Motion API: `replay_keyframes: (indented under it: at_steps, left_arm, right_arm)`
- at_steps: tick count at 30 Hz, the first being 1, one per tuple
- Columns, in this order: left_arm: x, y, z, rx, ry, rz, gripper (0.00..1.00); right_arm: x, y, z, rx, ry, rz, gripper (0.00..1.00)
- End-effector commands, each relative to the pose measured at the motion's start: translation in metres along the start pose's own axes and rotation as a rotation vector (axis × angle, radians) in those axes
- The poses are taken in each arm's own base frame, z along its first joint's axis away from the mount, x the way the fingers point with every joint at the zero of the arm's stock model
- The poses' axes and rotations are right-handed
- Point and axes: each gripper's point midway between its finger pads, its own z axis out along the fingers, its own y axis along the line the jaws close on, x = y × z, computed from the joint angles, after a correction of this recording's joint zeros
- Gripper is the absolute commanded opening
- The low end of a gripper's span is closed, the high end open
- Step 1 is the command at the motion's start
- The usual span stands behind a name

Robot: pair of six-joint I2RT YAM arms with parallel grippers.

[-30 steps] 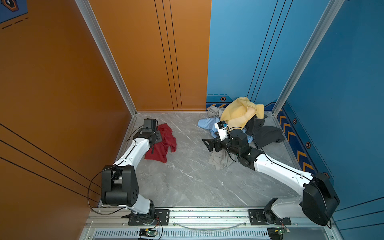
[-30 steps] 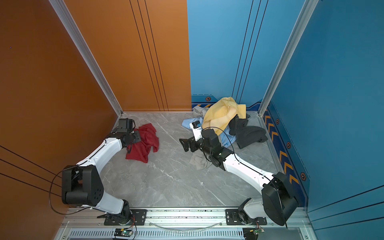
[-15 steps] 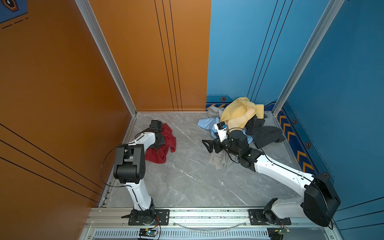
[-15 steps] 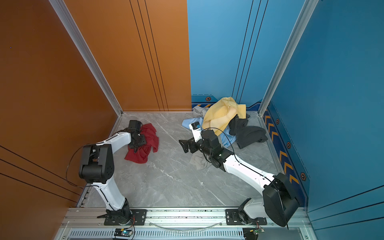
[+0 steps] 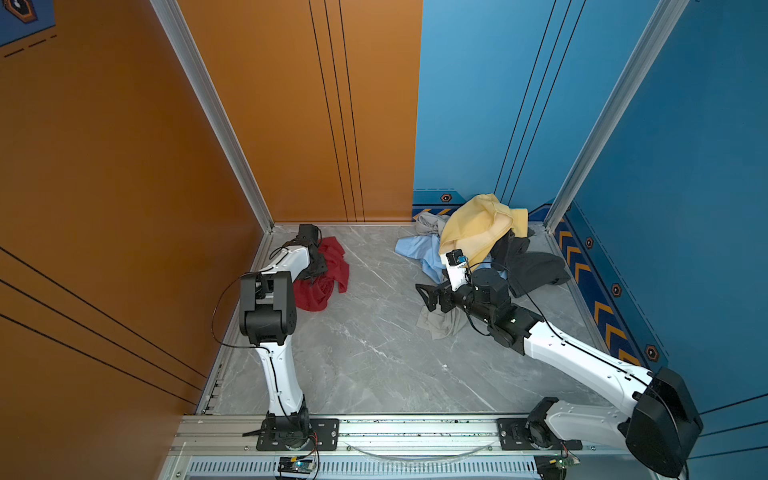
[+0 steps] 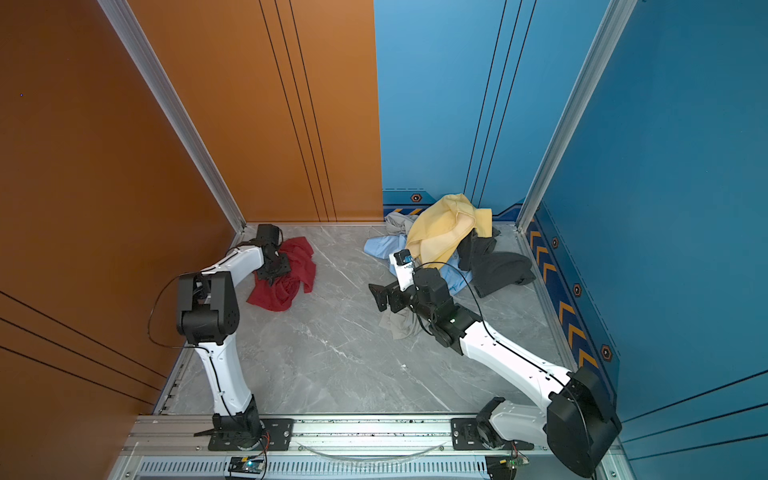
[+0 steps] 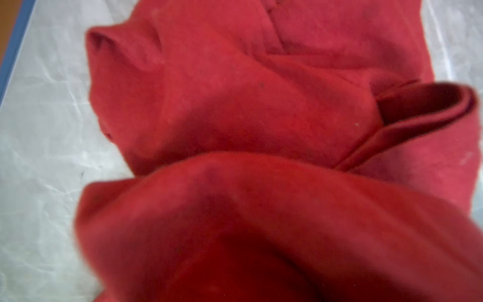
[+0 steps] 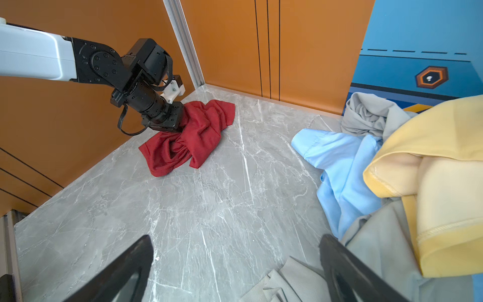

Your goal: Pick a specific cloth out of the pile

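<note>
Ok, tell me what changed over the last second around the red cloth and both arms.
The left arm folded: its elbow rose and drew in from the left wall. The left gripper kept over the cloth, which bunched up a little. Whether it grips or has let go cannot be seen. The right gripper, open, drew back a little to the right and toward the front; the pile stayed as it was.

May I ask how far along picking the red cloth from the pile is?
Done: the red cloth lies on the floor, apart from the pile. In hand: the left claw rests on it, grip unclear. Left: probably letting go. The right claw is open.
</note>
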Motion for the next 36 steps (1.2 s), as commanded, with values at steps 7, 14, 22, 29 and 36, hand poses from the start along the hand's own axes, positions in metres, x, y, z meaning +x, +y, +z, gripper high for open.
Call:
replay_keyframes:
  at_steps: [7,14,22,29,36]
  left_arm:
    - [0.003,0.012,-0.002,-0.016,0.039,0.004,0.80]
    - [-0.002,0.007,-0.035,0.023,-0.026,0.013,0.98]
    - [-0.010,-0.001,-0.077,0.086,-0.123,0.045,0.98]
    - [-0.010,-0.012,-0.118,0.167,-0.258,0.079,0.98]
    - [0.002,-0.019,-0.162,0.263,-0.472,0.151,0.98]
  right_arm:
    - [0.009,-0.038,-0.019,0.135,0.011,-0.004,1.00]
    - [0.003,-0.068,-0.033,0.209,-0.013,0.030,1.00]
    - [-0.013,-0.080,-0.052,0.257,-0.071,0.044,1.00]
    - [-0.019,-0.094,-0.079,0.320,-0.113,0.033,1.00]
    - [-0.020,-0.130,-0.095,0.433,-0.181,0.056,1.00]
